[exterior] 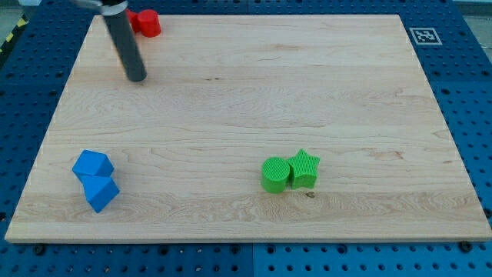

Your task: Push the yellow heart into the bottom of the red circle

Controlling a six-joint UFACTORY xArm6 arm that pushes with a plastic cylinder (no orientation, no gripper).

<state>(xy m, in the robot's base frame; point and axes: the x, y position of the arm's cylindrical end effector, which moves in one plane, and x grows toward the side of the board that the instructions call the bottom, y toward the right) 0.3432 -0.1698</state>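
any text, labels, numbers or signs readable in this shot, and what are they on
No readable words, numbers or brand names anywhere in the view.
The only sign is a black-and-white square fiducial marker on the blue surface beside the wooden board at the view's top right corner; it carries a pattern, not letters.
The blocks and the rod above my tip show no print.

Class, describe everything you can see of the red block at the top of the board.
The red block is a short round cylinder, matt like plastic, standing flat on the wooden board near its top edge, toward the view's left. The dark rod hides its left part. My tip rests below it, apart from it. No yellow heart shows.
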